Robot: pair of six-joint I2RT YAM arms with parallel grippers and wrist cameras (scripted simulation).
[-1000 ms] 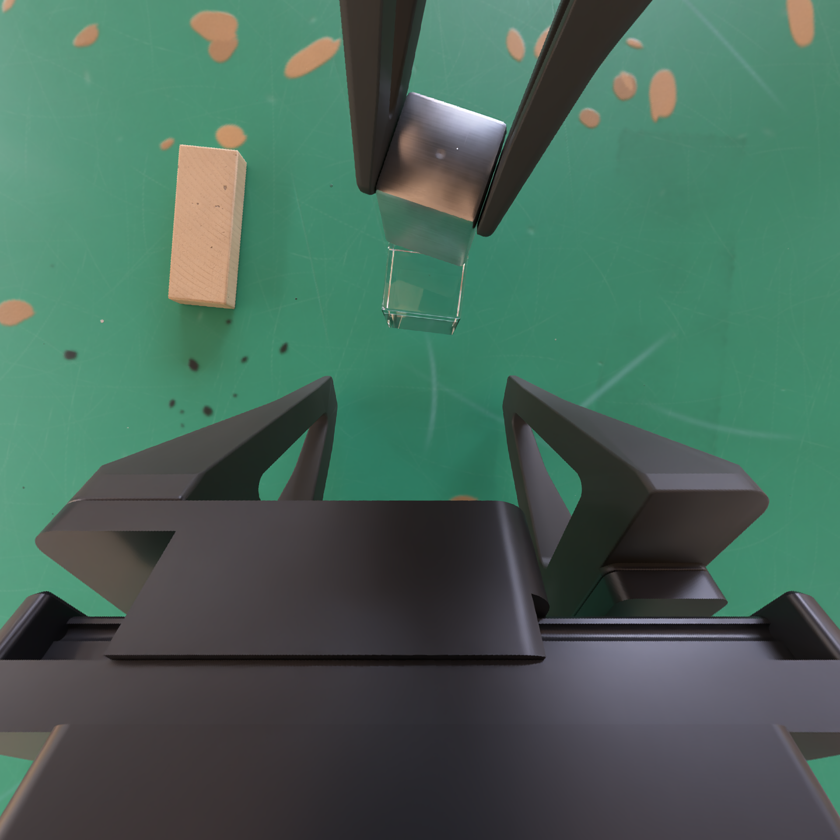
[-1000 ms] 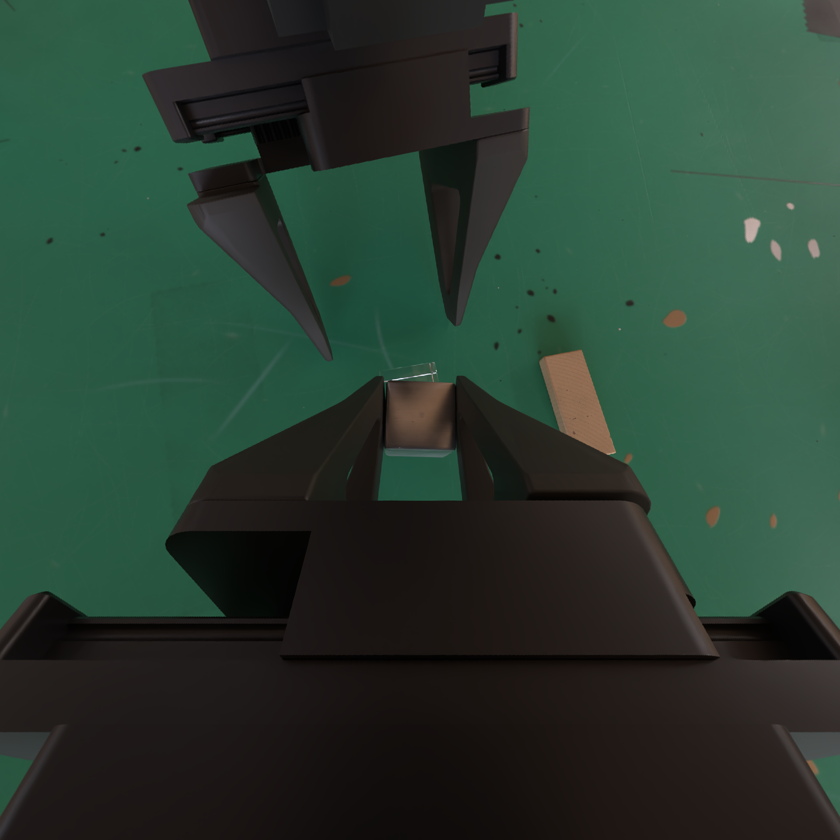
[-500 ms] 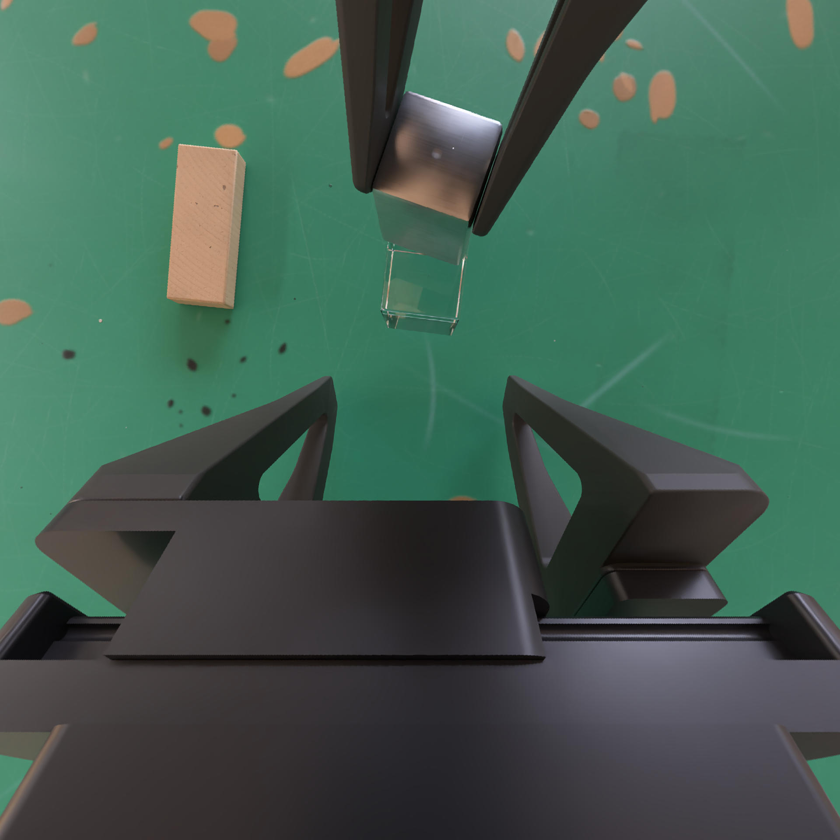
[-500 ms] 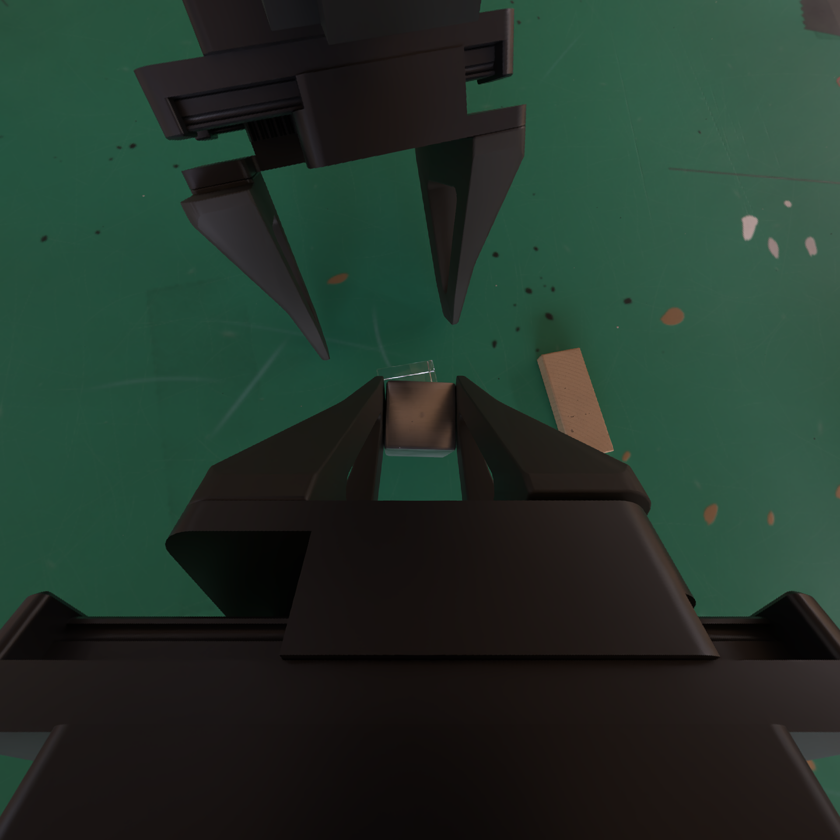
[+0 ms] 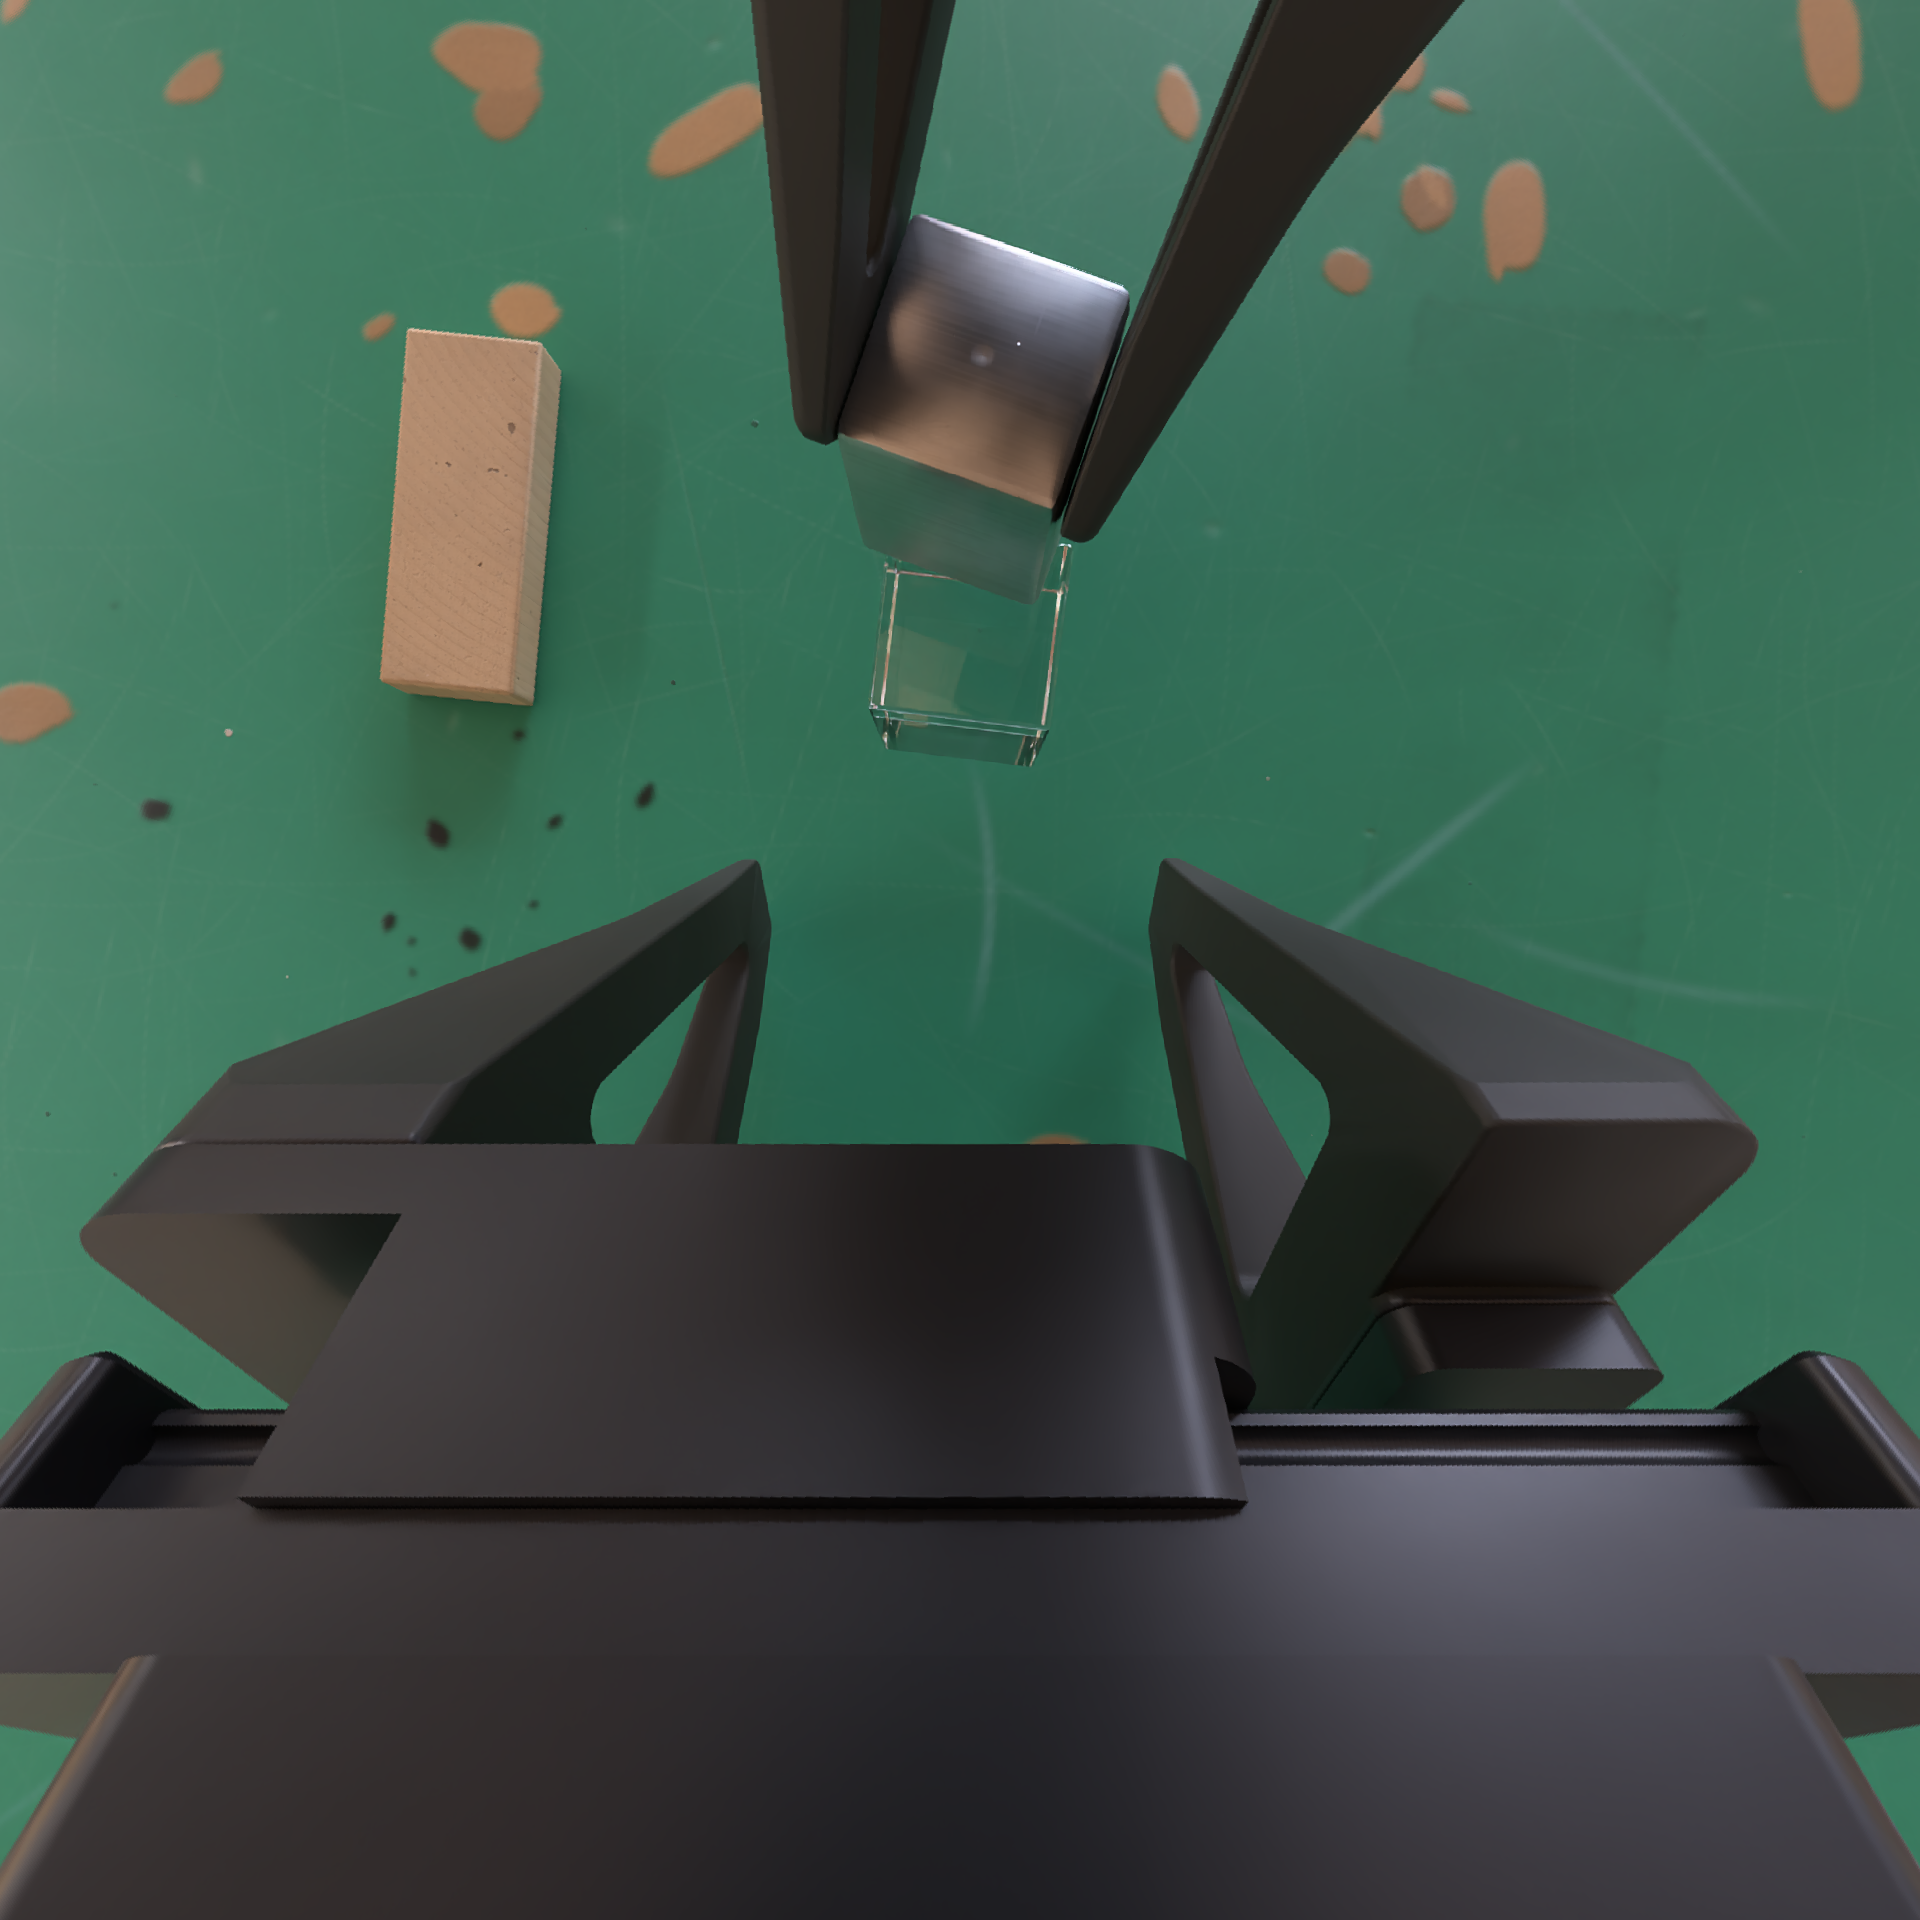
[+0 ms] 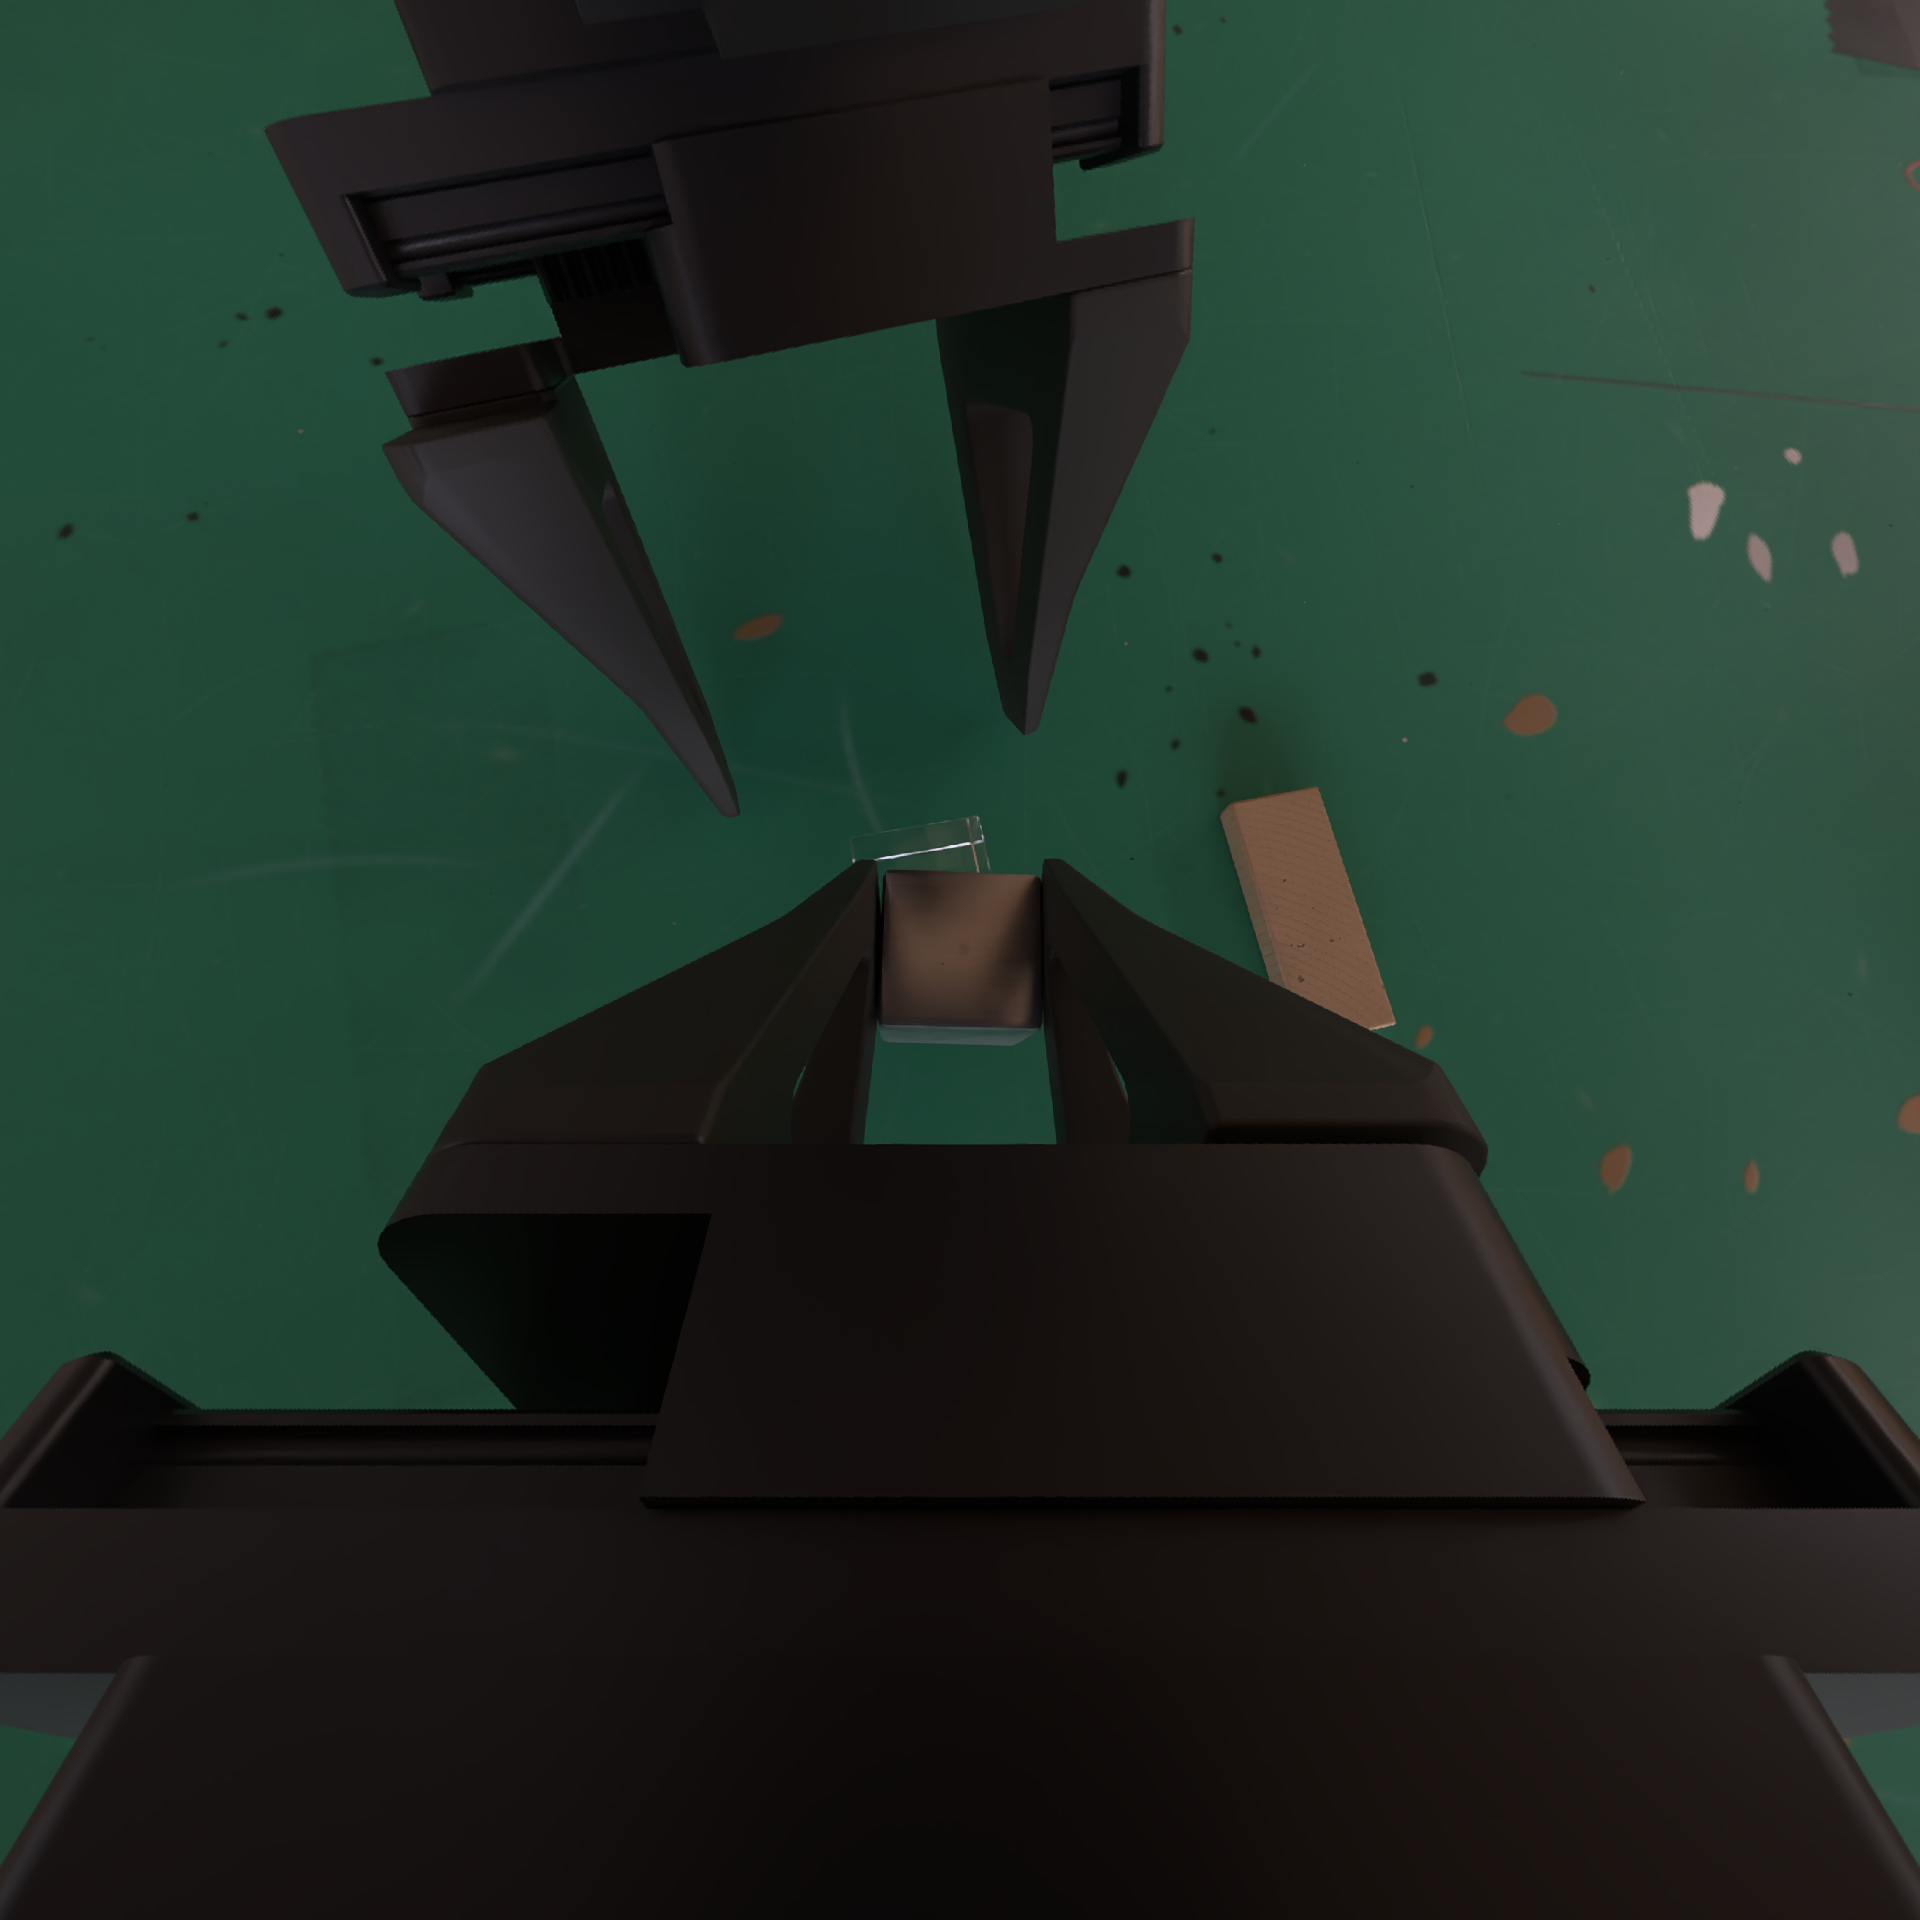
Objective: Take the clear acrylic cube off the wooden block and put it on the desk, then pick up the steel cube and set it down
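My right gripper (image 6: 961,868) is shut on the steel cube (image 6: 958,961), which hangs above the green desk. The left wrist view shows that cube (image 5: 982,384) between the right gripper's fingers (image 5: 1153,343). The clear acrylic cube (image 5: 966,675) lies on the desk just below and nearer to me; only its far edge (image 6: 920,836) shows past the steel cube in the right wrist view. The wooden block (image 5: 470,516) lies flat on the desk to the left, with nothing on it. My left gripper (image 5: 958,868) is open and empty, hovering short of the acrylic cube.
The green desk (image 5: 1455,675) carries tan paint blotches (image 5: 707,130), dark specks (image 5: 436,831) and scratches. The two grippers face each other closely over the cubes. The wooden block also shows to the right in the right wrist view (image 6: 1307,920).
The right gripper with the steel cube has shifted slightly to the left in the left wrist view. The left gripper, acrylic cube and wooden block have not moved.
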